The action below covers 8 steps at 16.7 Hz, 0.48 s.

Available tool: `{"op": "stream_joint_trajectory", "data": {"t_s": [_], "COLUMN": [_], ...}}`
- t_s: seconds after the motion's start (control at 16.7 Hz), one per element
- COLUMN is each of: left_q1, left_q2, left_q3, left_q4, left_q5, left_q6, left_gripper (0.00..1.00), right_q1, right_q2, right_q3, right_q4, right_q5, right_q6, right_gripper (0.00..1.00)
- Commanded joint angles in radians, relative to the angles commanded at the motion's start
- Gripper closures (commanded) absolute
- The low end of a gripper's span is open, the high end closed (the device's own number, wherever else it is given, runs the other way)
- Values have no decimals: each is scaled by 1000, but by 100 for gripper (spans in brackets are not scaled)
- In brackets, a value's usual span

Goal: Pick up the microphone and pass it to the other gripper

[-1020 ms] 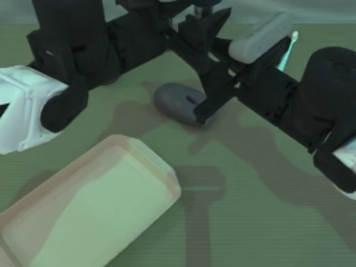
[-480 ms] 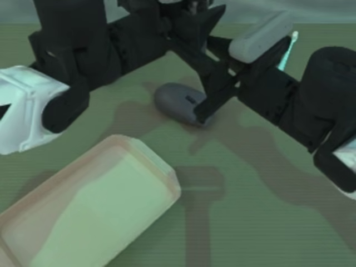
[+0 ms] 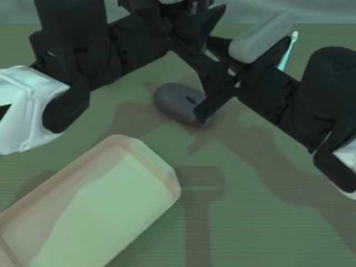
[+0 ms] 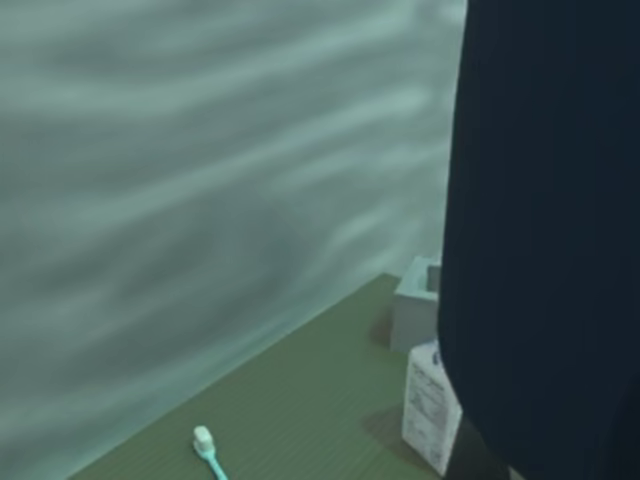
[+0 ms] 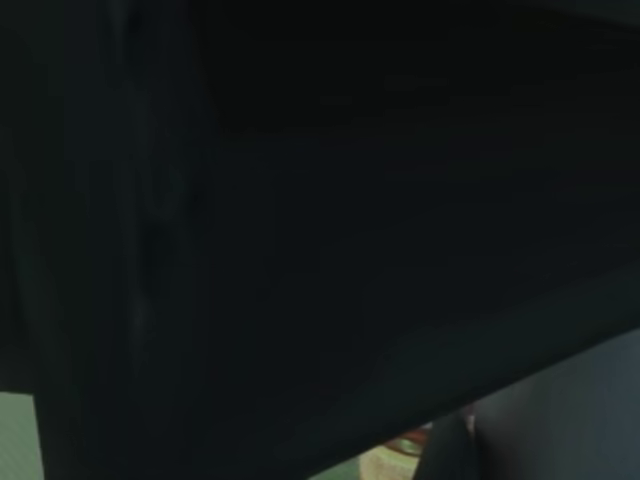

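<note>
The left gripper (image 3: pixel 194 16) and right gripper (image 3: pixel 192 78) meet at the desk's (image 3: pixel 250 194) far centre, above a grey mouse (image 3: pixel 177 102). The mic is hidden among them, so its axis cannot be told. The right gripper looks spread; the left's grip cannot be told. The right wrist view is dark.

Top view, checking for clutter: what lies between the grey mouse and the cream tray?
Only bare green table, with shadows, separates mouse from tray.

Nothing legible anywhere; the white carton (image 4: pixel 432 405) in the left wrist view carries dark print, but it's too small to read.
</note>
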Motion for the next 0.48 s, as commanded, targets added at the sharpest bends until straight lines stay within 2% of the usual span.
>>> {"op": "stream_joint_trajectory", "data": {"t_s": [0.48], "left_q1": [0], "left_q2": [0], "left_q3": [0], "left_q4": [0], "left_q5": [0], "left_q6": [0], "left_gripper": [100], "right_q1": [0], "right_q2": [0], "right_q3": [0], "right_q4": [0], "right_q5": [0], "right_q6": [0], "right_gripper": [17]}}
